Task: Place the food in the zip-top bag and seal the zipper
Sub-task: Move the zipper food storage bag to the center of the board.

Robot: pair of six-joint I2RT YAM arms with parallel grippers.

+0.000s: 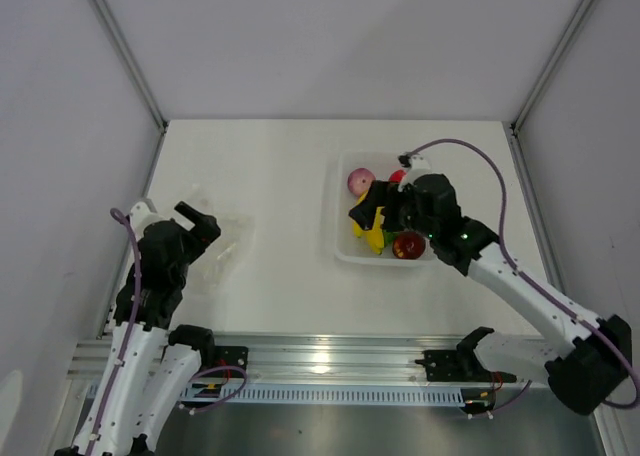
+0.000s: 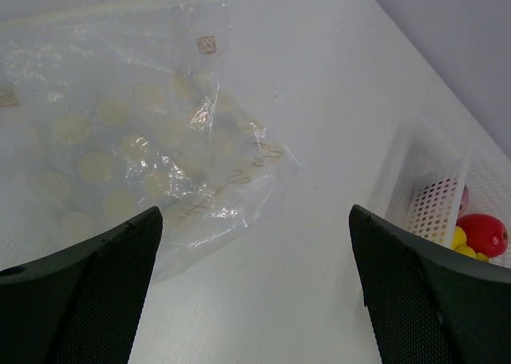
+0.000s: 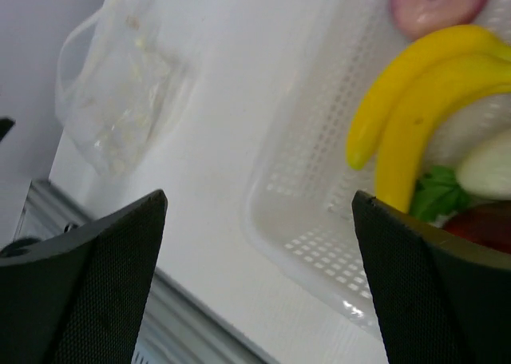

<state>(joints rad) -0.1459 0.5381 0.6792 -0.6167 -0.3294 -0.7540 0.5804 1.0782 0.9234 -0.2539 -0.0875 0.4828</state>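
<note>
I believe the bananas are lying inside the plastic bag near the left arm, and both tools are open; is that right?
Not quite: the bananas lie in the white tray, not inside the bag, which holds no food. The right wrist view shows this. The left tool and the right tool are indeed both open.

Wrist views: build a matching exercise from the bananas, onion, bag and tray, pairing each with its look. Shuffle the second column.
Column 1
1. bananas
2. onion
3. bag
4. tray

Column 2
A. pink
B. white with small holes
C. yellow
D. clear and crinkly

Pairs: 1-C, 2-A, 3-D, 4-B
</note>
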